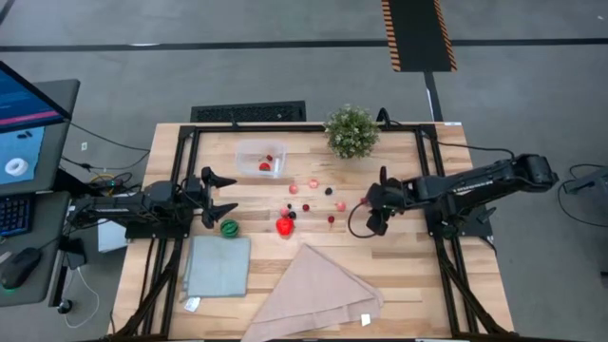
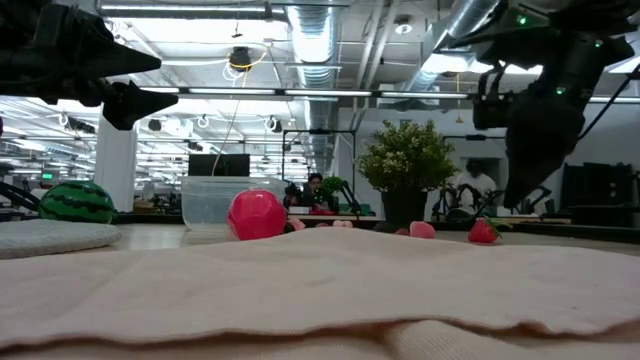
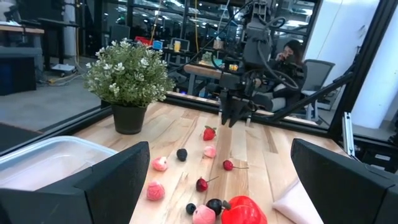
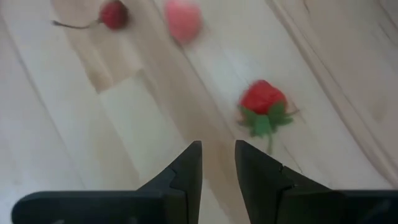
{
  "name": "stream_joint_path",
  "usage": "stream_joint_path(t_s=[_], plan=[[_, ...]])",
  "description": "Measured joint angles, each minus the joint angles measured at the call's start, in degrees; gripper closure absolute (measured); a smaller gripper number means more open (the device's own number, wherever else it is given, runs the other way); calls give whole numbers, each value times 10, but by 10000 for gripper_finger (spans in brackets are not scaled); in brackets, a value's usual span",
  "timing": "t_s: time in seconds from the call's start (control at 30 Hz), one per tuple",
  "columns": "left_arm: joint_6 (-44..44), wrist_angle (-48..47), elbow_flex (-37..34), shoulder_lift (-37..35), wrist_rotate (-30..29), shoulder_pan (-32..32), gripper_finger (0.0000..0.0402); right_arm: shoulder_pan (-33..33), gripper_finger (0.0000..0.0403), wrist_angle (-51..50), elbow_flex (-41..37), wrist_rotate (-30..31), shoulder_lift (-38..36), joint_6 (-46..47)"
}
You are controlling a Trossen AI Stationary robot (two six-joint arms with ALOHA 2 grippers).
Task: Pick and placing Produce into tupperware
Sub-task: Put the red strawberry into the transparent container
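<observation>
Hovering above the bench's right half, the right gripper [image 4: 218,163] is seen with its fingers nearly pressed together and nothing pinched — a toy strawberry [image 4: 263,99] lies just beyond them. The remaining produce [image 1: 285,225] is scattered at mid-bench. The tupperware [image 1: 260,159] sits near the far edge. The left gripper [image 1: 224,194] is held spread wide — near a round green piece [image 1: 229,227].

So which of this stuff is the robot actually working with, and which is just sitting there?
Part of the job:
- small toy fruits
- big red fruit
- round green fruit
- clear tupperware

Just lying about:
- potted plant
- grey-blue cloth
- beige cloth
</observation>
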Motion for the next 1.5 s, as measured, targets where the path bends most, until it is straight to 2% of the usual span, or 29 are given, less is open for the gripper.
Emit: stream_joint_path(t_s=[0.47,1.3,1.5], plan=[[3,1,0,0,-10,0,20,-57,281,-26,1,0,5,-34],[2,1,0,0,-10,0,20,-52,280,38,-39,0,6,-35],[2,1,0,0,-10,0,20,-51,281,62,-57,0,35,-27]])
